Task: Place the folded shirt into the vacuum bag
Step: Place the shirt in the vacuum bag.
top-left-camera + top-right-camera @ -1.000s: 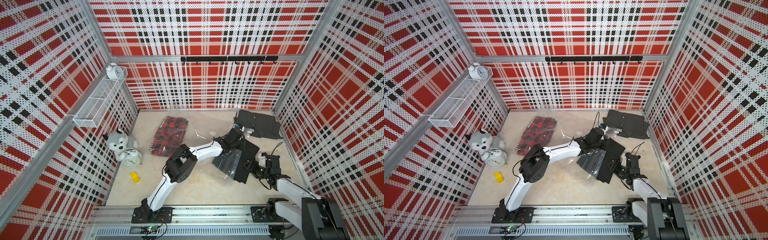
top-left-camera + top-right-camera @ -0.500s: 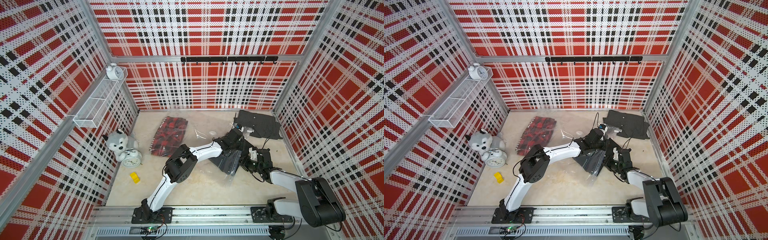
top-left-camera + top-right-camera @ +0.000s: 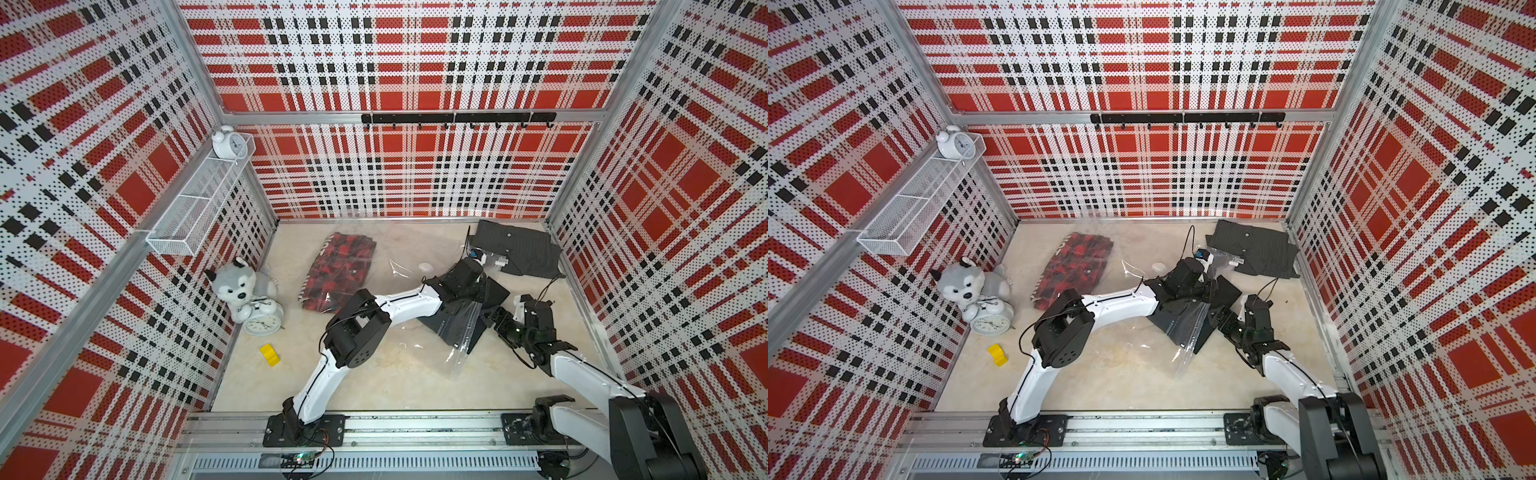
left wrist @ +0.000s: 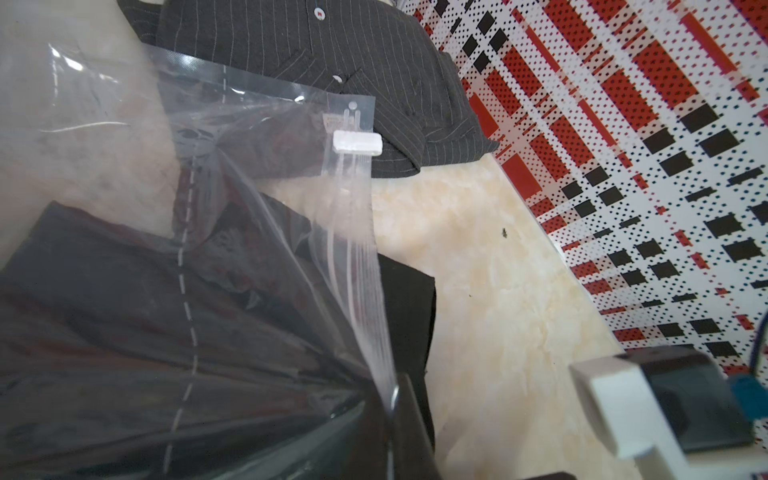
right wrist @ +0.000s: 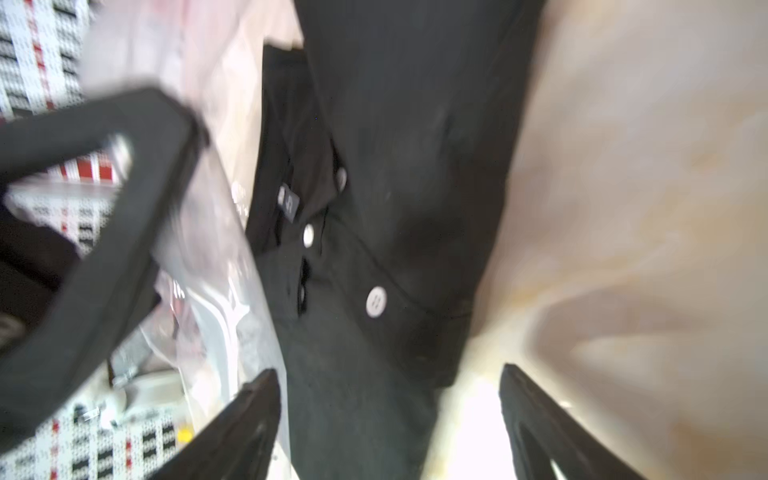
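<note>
The left gripper point(image 4: 395, 409) pinched the mouth of the vacuum bag point(image 4: 249, 124), toward the right edge of the surface point(image 3: 374, 386). The folded shirt point(image 5: 415, 124) lay partly inside it, with the right gripper point(image 5: 386, 374) spread open over its outer end.

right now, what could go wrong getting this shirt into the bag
1. The right gripper stands open over the black shirt, which lies only partly inside the vacuum bag; pushing could bunch it at the mouth.
2. The left gripper pinches one edge of the bag; a slip might close the mouth.
</note>
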Tool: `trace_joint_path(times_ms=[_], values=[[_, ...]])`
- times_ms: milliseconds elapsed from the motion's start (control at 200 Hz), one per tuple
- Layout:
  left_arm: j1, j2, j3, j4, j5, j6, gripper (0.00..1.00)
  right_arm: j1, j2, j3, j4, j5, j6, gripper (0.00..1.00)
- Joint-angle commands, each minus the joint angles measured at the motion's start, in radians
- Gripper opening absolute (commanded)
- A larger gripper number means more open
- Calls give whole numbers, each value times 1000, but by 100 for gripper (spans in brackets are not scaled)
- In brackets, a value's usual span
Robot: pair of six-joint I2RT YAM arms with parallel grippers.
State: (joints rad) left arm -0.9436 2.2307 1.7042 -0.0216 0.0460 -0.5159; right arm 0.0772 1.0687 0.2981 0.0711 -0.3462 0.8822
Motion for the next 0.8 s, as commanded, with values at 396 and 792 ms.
trace_joint_path(times_ms=[396, 792], values=[[-7, -49, -17, 15, 3, 2, 0, -119, 102, 76, -24, -70, -129, 90], [-6, -75, -63, 22, -11, -4, 0, -145, 265, 67, 104, -133, -140, 87]])
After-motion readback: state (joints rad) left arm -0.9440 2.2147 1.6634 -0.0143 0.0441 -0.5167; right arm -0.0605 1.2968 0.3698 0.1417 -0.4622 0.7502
